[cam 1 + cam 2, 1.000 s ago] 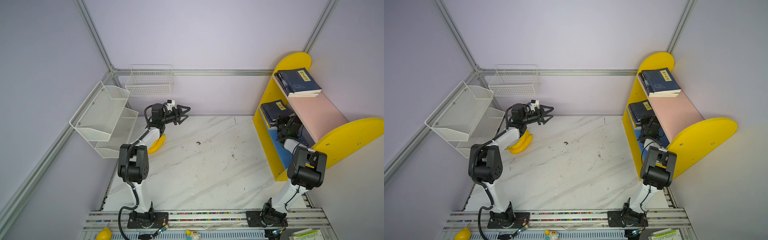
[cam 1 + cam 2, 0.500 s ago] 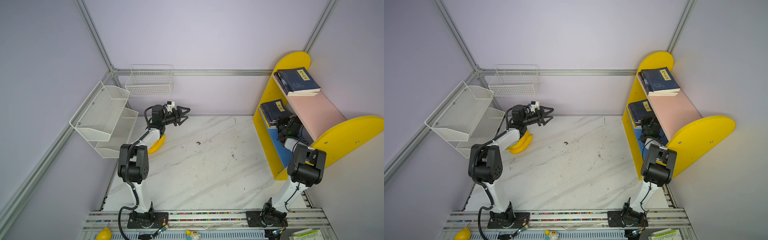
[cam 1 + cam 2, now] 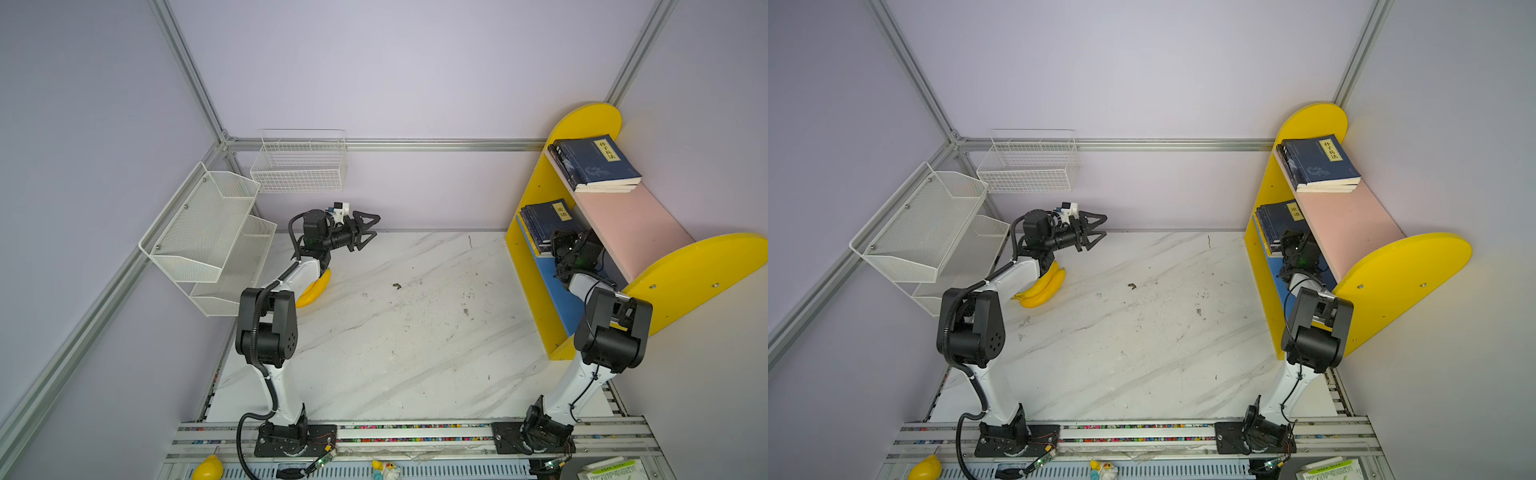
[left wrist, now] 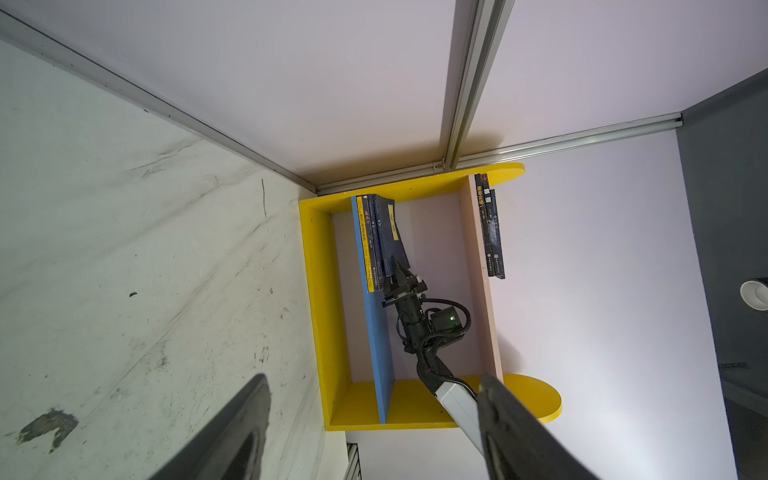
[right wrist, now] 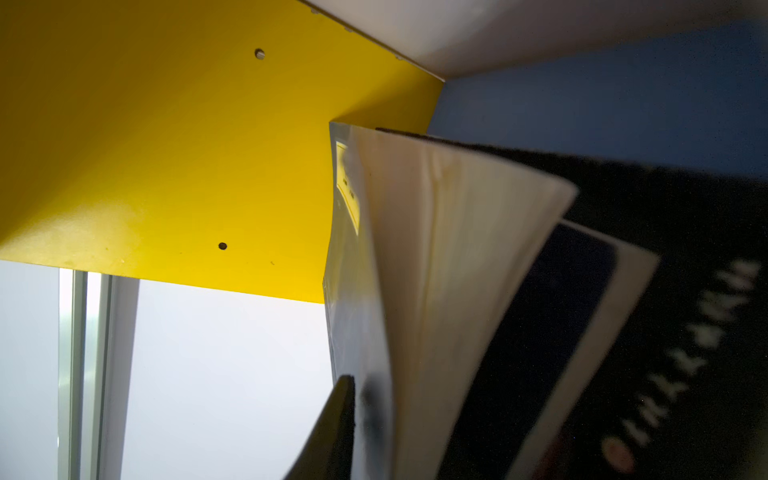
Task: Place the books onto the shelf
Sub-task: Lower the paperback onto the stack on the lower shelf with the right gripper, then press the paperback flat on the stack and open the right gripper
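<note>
Right gripper (image 4: 395, 268) is deep in the shelf (image 3: 528, 257), jaws at the leaning navy paperback (image 4: 388, 245) at the blue lower board's (image 4: 380, 353) far end, clamped or loose I can't tell; it's light and floppy, best pinched near the spine, while the left gripper (image 3: 377, 226) hangs wide open, empty.

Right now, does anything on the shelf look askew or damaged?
Yes. On the blue lower board, the navy book at the jaws of the right gripper tilts away from the rest of the stack, and its cover curls off the pages in the right wrist view.

White arms (image 3: 286, 395), black joints (image 3: 270, 328), cables (image 3: 249, 419)
</note>
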You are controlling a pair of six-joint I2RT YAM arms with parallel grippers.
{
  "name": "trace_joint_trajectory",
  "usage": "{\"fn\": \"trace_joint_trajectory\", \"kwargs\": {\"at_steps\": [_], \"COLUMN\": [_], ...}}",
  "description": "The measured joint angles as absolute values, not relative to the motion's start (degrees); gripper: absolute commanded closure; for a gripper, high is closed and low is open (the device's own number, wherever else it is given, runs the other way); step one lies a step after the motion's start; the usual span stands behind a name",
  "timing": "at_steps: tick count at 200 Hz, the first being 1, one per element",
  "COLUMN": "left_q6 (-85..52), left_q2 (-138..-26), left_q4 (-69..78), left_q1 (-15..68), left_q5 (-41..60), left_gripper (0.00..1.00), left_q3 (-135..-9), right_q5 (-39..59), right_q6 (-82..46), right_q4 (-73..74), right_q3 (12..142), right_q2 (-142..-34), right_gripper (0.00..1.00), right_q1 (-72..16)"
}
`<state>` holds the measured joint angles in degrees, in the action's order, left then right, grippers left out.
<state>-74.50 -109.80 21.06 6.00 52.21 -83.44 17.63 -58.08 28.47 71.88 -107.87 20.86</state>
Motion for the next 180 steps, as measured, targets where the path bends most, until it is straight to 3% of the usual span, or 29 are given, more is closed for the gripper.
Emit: {"fn": "trace_joint_trajectory", "kwargs": {"at_steps": [21,50,180], "left_q6": [-74.7,-75.5,-77.3], "left_q2": [-109.8,-109.8,-109.8], "left_q4": [21.9,22.3,24.8], "left_q1": [6.0,6.0,6.0], "left_q5": [52.2,52.2,52.3], "left_gripper": [0.23,0.23,0.23], "left_q3": [-82.9,-82.1,-79.7], "right_q5": [17.6,18.1,19.2], "right_q6": [-56.9,-56.2,-57.1], "right_q4": [26.7,26.0,25.8], "right_q3": [72.6,72.7,71.7], "right_q2": [-107.8,-107.7,-105.4], "right_gripper": [0.88,0.93,0.91], "right_q1": [20.9,20.9,20.8]}}
